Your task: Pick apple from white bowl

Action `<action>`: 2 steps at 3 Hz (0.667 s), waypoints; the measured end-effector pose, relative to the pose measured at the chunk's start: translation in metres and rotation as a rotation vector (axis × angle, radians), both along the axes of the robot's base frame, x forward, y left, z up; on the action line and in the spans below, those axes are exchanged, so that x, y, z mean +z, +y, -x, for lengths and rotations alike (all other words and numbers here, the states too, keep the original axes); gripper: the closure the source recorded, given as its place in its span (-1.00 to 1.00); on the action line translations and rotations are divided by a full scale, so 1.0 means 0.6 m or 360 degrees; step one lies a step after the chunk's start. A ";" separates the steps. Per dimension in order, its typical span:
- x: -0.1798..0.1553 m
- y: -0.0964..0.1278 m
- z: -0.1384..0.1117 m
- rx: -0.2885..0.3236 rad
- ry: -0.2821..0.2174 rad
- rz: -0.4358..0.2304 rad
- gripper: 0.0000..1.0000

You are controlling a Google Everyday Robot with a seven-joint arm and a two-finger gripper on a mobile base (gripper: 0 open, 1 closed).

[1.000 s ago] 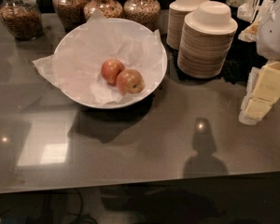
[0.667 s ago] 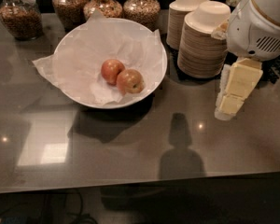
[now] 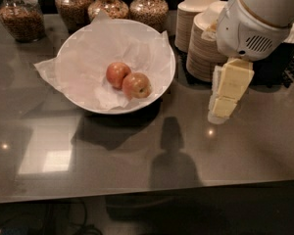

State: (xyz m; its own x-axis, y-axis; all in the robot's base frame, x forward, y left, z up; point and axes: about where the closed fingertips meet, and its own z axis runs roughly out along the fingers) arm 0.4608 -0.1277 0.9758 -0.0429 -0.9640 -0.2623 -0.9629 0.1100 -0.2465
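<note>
The white bowl (image 3: 63,58), wide and lined with crinkled white tissue paper, stands on the dark table at the back left. Two apples lie touching in its middle. The apple (image 3: 136,85) with yellowish streaks is on the right. A more evenly pink-red apple (image 3: 116,74) is just behind it to the left. My gripper (image 3: 222,109) hangs from the white arm housing (image 3: 252,26), pointing down well above the table. It is to the right of the bowl, apart from it, and holds nothing that I can see.
Two stacks of small cream disposable bowls (image 3: 204,45) stand right behind the gripper, partly hidden by the arm. Several glass jars of grain (image 3: 22,17) line the back edge. The table's front edge (image 3: 147,192) runs across below.
The arm has come in from the right edge and moved left toward the bowl, in front of the stacked bowls. Bowl and apples have not moved.
</note>
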 end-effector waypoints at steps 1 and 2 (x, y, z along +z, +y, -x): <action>-0.016 0.038 -0.031 0.0016 -0.0005 -0.0098 -1.00; -0.024 0.102 -0.081 0.0081 -0.0013 -0.0263 -1.00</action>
State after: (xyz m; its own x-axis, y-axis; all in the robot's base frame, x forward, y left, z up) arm 0.5091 -0.0668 0.9615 0.0078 -0.9087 -0.4174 -0.9664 0.1005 -0.2368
